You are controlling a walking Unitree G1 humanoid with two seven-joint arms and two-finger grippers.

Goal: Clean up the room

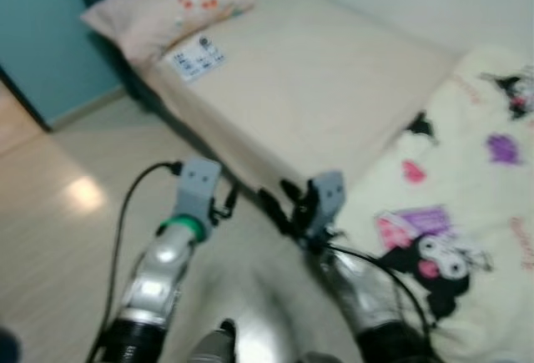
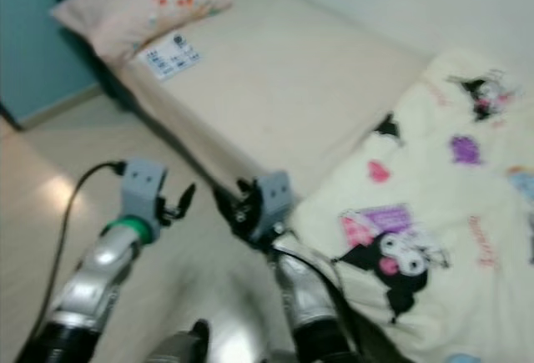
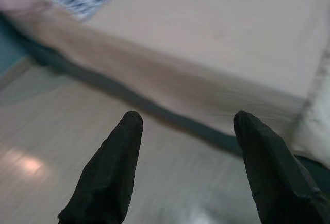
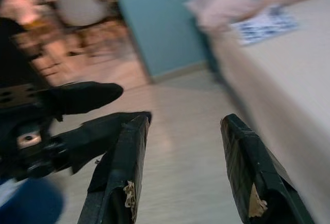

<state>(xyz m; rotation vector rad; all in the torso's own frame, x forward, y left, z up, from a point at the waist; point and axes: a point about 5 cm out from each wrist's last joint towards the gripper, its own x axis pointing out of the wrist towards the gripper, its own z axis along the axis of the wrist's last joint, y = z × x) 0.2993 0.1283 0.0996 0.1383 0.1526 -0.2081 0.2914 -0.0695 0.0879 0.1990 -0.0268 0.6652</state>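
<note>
A bed with a bare beige mattress (image 1: 309, 71) stands ahead of me. At its head lies a pink pillow (image 1: 167, 4) with a printed paper (image 1: 198, 54) beside it. A cream blanket (image 1: 467, 196) with cartoon characters is heaped over the near right end of the bed. My left gripper (image 1: 227, 204) is raised over the floor just short of the bed's side, open and holding nothing (image 3: 188, 167). My right gripper (image 1: 284, 204) hovers close beside it at the bed's near corner, also open and holding nothing (image 4: 185, 167). The views are blurred.
Pale wooden floor (image 1: 67, 213) runs along the bed's left side. A teal wall (image 1: 33, 37) stands behind the pillow. In the right wrist view a doorway leads to a room with a chair (image 4: 77, 5).
</note>
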